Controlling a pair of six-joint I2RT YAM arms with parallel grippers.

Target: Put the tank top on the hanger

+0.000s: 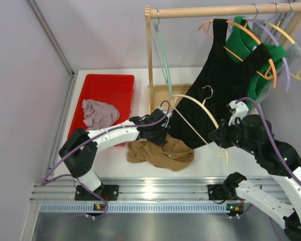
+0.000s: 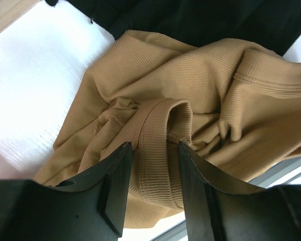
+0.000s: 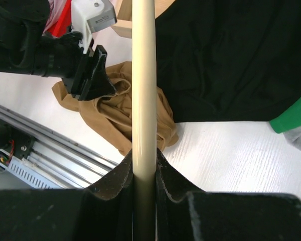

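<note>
The tan-brown tank top (image 1: 163, 153) lies crumpled on the white table near the front edge. It also shows in the left wrist view (image 2: 200, 90) and the right wrist view (image 3: 115, 110). My left gripper (image 1: 159, 135) is at its upper edge, and in its own view (image 2: 154, 146) the jaws are part open around a raised ribbed fold of the top. My right gripper (image 1: 218, 135) is shut on one arm of the cream-white hanger (image 1: 200, 108) and holds it above the table, right of the top. The hanger's bar (image 3: 143, 75) runs straight between the jaws (image 3: 143, 153).
A large black garment (image 1: 220, 85) hangs from the wooden rack (image 1: 205, 10) down to the table behind the tank top. With it hang a green garment (image 1: 251, 47), an orange hanger (image 1: 251, 32) and a pale green hanger (image 1: 163, 55). A red tray (image 1: 108, 83) holds a mauve-grey cloth (image 1: 99, 113).
</note>
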